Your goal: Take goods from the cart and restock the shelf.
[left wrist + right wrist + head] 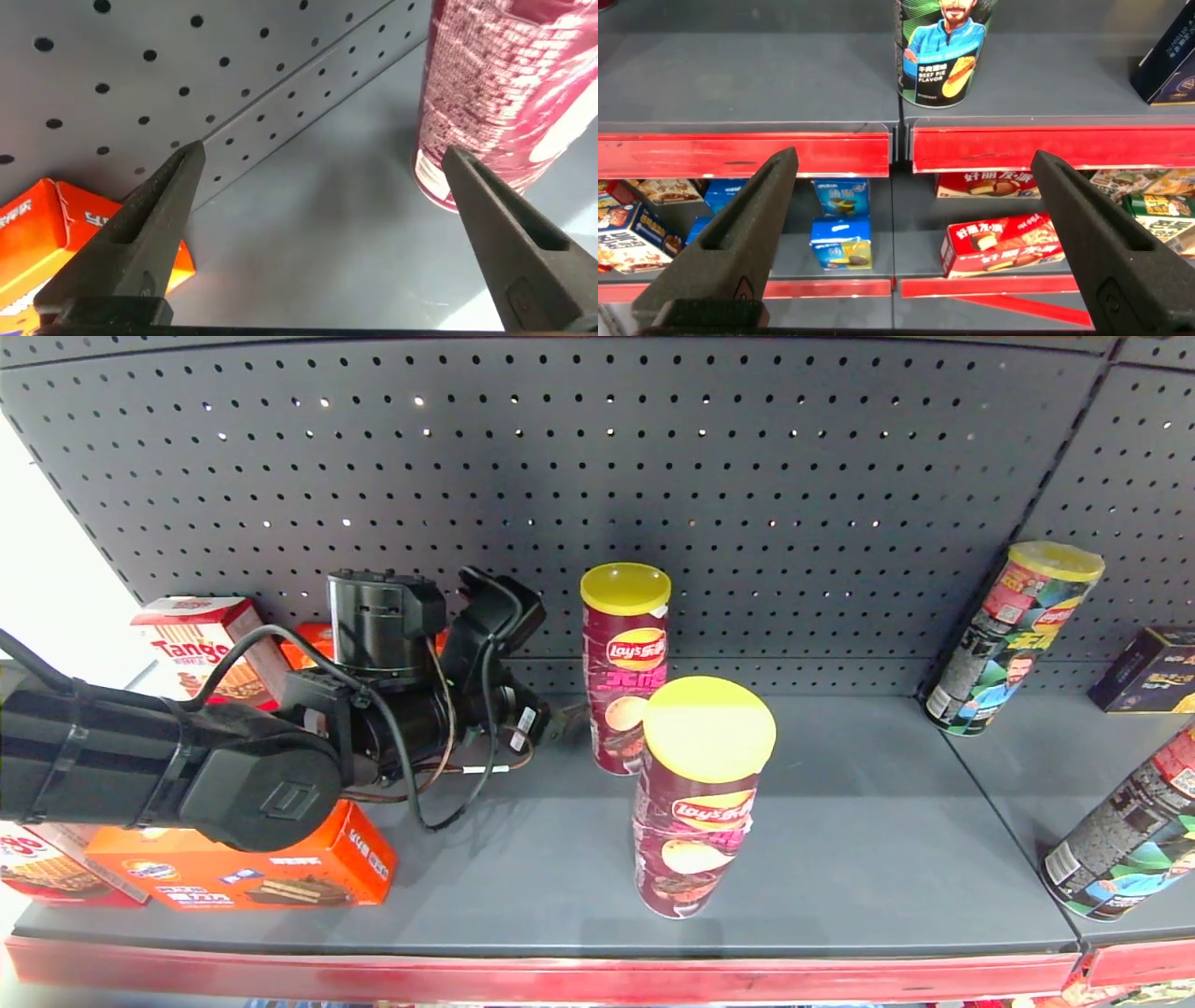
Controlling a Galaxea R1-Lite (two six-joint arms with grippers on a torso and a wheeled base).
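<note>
The left gripper point(322, 154) has its fingers spread wide with nothing between them but bare shelf point(840, 840). One fingertip sits just beside the foot of the rear can point(624, 667); I cannot tell if it touches. In the head view this gripper lies low over the shelf at 9 o'clock of that can, pointing toward it.

The right gripper point(915, 157) also has its fingers spread wide and holds nothing. It faces the shelf's red front edge point(747, 154). A dark can with a green label point(943, 51) stands on the shelf at 12 o'clock of the gap.

The rear can stands upright near the pegboard back point(747, 476), long axis vertical, lid up. The front can point(695, 803) stands the same way, closer to the shelf's front edge. The rear can is at about 11 o'clock of the front one, and from the head view the front lid overlaps the rear can's lower part. Both are maroon tubes with flat yellow lids and a picture of chips on the side.

At 9 o'clock of the front can, an orange box point(280, 877) lies flat under the left arm. A red and white wafer box point(201, 644) stands behind it. At 3 o'clock, on the neighbouring shelf section, are two dark cans point(1013, 635) and a dark blue box point(1144, 667).
</note>
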